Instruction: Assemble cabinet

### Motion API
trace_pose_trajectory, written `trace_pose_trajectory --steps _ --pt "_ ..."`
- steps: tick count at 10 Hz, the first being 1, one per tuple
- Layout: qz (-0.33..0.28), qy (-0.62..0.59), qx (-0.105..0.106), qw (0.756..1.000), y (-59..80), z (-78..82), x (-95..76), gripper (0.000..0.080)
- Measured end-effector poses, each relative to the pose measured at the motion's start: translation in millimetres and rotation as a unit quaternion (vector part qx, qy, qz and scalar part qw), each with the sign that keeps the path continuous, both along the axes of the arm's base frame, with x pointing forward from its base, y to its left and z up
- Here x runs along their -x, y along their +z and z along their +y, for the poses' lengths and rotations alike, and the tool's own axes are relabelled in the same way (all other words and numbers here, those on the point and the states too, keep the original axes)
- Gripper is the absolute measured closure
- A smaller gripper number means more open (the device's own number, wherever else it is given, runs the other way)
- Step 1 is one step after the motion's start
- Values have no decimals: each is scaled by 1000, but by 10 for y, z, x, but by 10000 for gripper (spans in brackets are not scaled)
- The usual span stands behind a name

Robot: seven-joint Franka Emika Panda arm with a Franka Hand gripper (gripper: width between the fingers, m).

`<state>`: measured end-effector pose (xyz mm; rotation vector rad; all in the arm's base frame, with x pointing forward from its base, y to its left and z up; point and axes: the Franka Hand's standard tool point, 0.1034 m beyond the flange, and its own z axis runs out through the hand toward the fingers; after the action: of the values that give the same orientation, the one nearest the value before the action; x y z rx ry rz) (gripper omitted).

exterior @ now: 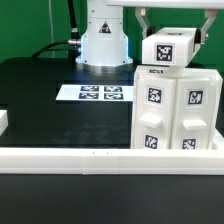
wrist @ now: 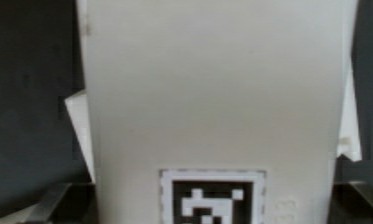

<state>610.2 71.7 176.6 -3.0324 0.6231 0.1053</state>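
Bright, even light fills our exterior view; the large white plastic cabinet [exterior: 175, 105] nearly washes out above the matte black table [exterior: 40, 100]. In our wrist view the tall white plastic panel [wrist: 209, 90] looks greyer, its square marker tag [wrist: 215, 198] blurred.

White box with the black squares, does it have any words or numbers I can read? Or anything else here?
There are no words to read in either view, only a faint raised "33" beside the marker tag in the wrist view.
cabinet: only black-and-white square patterns, no writing.
top panel: the same kind of pattern, and a faint raised "33".
marker board: four square patterns, no writing.
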Motion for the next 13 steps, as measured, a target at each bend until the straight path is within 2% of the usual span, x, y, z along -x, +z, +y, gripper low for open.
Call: trace_pose_trajectory --steps 7,9,11,13 --pt "-7 25 -1 1000 3 -15 -33 245" --pt "-6 8 -14 1000 -1 -55 -33 245" --pt "-8 10 -12 1000 -16 42 -57 245" --pt "-5 12 -9 1000 -97 111 -72 245"
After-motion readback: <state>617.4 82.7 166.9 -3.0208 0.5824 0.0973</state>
